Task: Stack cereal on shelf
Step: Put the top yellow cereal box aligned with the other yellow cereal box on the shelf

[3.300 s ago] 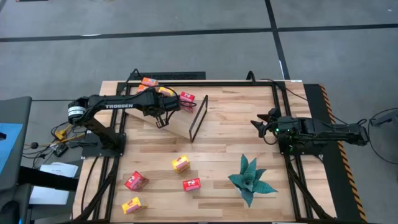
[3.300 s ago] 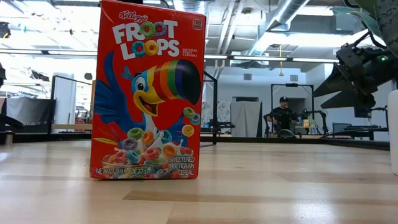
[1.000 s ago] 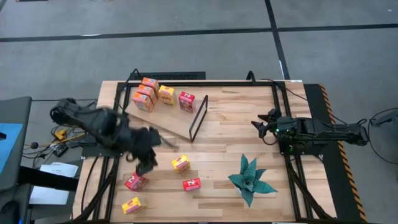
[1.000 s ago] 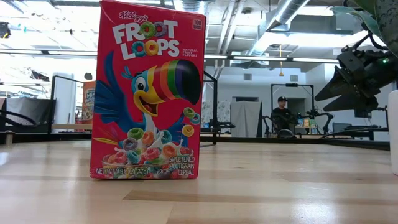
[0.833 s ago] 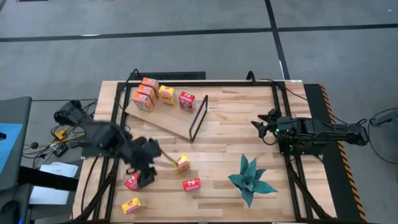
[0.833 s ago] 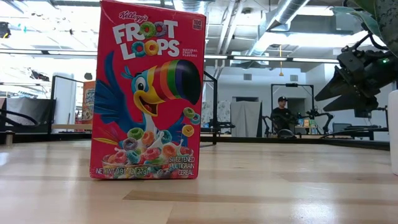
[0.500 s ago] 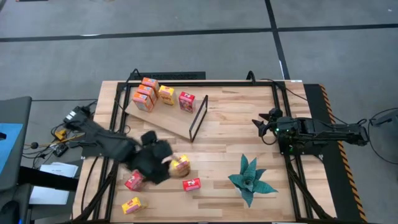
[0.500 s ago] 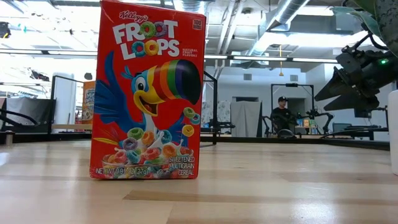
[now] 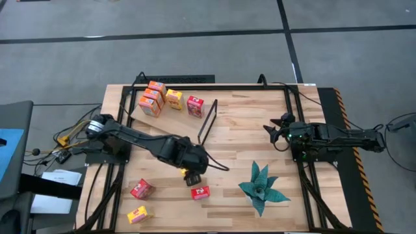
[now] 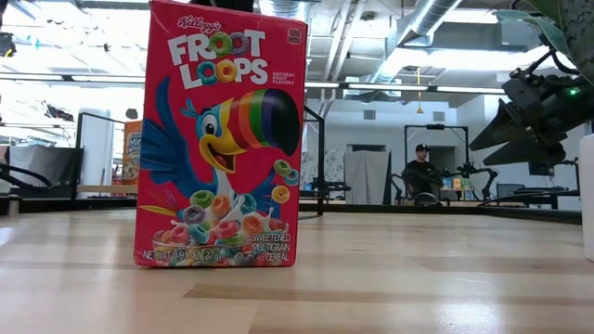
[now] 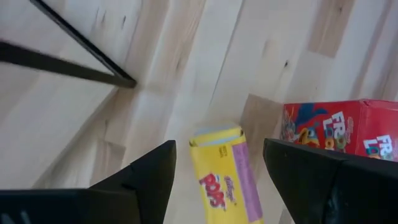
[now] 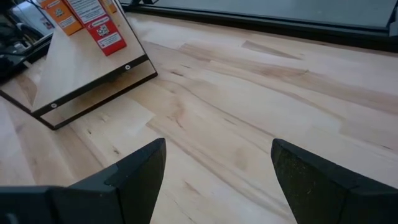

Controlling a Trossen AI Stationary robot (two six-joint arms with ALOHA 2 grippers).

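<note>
Left arm stretches from its base at the table's left edge diagonally across the wood toward the middle, with the left gripper (image 9: 192, 170) directly above a yellow box (image 11: 225, 176). In the left wrist view its two dark fingers (image 11: 146, 177) stand apart on either side of that box, not touching it, so the claw is open and holds nothing. Just beside the yellow box lies a red Froot Loops box (image 11: 339, 127).

Right arm lies low along the table's right side, reaching inward, and the right gripper (image 9: 275, 130) points toward the centre. Its fingers (image 12: 134, 171) are spread wide over bare wood, empty.

Boxes, counted from above: five stand on the shelf (image 9: 174, 123), namely three orange ones (image 9: 151, 99) in a tight cluster at the far-left end, a yellow one (image 9: 173, 98) next to them, and a red one (image 9: 195, 106) nearer the black frame (image 9: 207, 121). Four more sit off the shelf on the table: the yellow one under the left gripper, a red one (image 9: 200, 192) just beyond it, another red one (image 9: 142, 189) to the left, and a yellow one (image 9: 137, 214) near the front-left corner. That makes nine seen from above.

One plant (image 9: 261, 187) sits front-right on the table.
</note>
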